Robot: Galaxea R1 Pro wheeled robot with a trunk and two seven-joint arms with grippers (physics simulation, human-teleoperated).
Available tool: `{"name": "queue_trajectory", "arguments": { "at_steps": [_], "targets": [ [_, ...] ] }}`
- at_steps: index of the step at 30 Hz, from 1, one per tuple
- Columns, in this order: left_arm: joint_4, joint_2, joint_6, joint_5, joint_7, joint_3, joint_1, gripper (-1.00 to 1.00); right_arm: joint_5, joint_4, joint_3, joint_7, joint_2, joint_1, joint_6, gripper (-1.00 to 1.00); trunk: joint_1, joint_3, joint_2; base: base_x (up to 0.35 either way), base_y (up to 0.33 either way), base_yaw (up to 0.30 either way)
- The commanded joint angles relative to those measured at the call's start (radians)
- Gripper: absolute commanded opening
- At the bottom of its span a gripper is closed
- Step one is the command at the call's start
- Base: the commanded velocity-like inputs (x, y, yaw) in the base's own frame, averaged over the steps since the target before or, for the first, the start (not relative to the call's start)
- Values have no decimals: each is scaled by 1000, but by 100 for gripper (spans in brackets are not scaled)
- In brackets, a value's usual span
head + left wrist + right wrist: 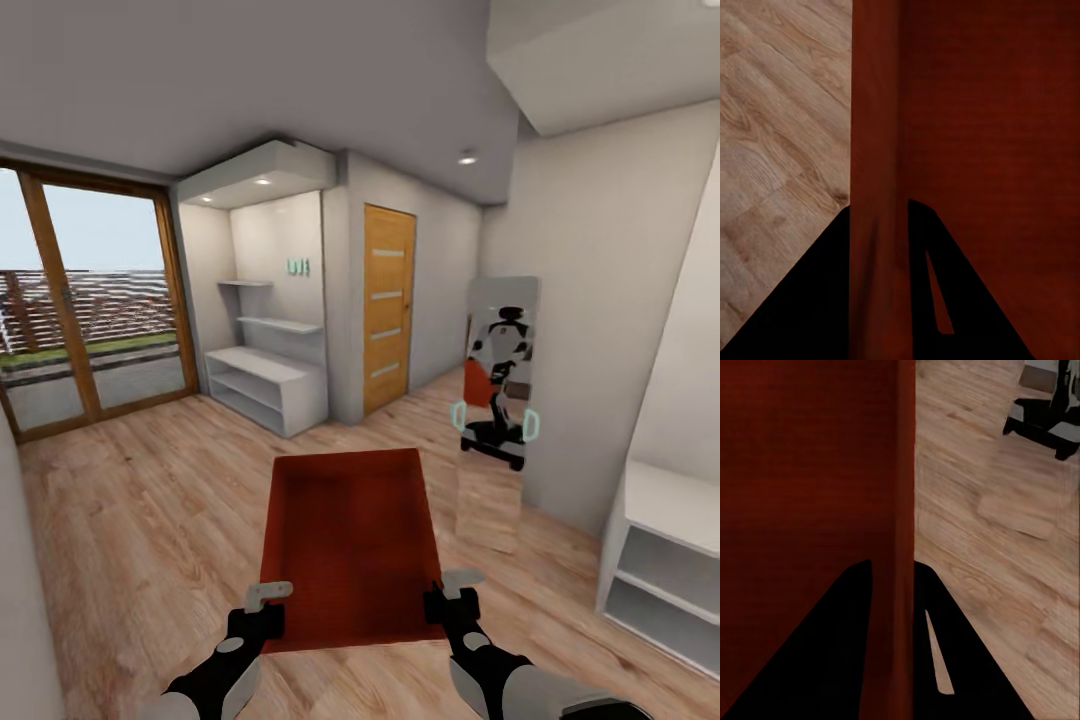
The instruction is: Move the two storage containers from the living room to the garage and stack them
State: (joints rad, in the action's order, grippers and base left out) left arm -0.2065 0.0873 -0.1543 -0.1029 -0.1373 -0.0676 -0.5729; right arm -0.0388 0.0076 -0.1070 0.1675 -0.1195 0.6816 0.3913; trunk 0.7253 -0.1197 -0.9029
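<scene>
The storage container (350, 545) hides the wood floor (150, 520) beneath it, and its left and right walls sit between the grippers' fingers. In the left wrist view the container's wall (877, 150) runs off the frame, so its ends are cut away. The mirror (497, 410) right of the container shows the robot's reflection, too small to tell much beyond what seems a red shape at its front. The white shelf unit (665, 560), farther right, is clipped by the picture's edge.

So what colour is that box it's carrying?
Orange-red, plain all over; the storage container shows best in the head view.
</scene>
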Motion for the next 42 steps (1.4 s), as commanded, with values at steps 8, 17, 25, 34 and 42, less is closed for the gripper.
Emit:
{"name": "queue_trajectory", "arguments": {
  "at_steps": [8, 17, 25, 34, 42],
  "targets": [
    [-2, -17, -55, -1, -7, -31, -1, -100, -3, 3, 40, 4, 5, 1, 1, -100, 1, -2, -1, 319, 56, 233],
    [-2, -18, -56, 0, -7, -32, -1, -100, -1, 3, 40, 4, 5, 1, 1, -100, 1, -2, -1, 322, 1, 12],
    [-2, -18, -56, -1, -7, -32, -1, -100, 0, 3, 40, 7, 5, 1, 0, -100, 1, -2, -1, 322, 0, 0],
    [-2, -18, -56, 0, -7, -32, -1, -100, -1, 3, 40, 7, 4, 1, 0, -100, 1, -2, -1, 322, 0, 0],
    [-2, -18, -56, -1, -7, -32, -1, -100, -1, 3, 40, 7, 4, 1, 0, -100, 1, -2, -1, 322, 0, 0]
  ]
}}
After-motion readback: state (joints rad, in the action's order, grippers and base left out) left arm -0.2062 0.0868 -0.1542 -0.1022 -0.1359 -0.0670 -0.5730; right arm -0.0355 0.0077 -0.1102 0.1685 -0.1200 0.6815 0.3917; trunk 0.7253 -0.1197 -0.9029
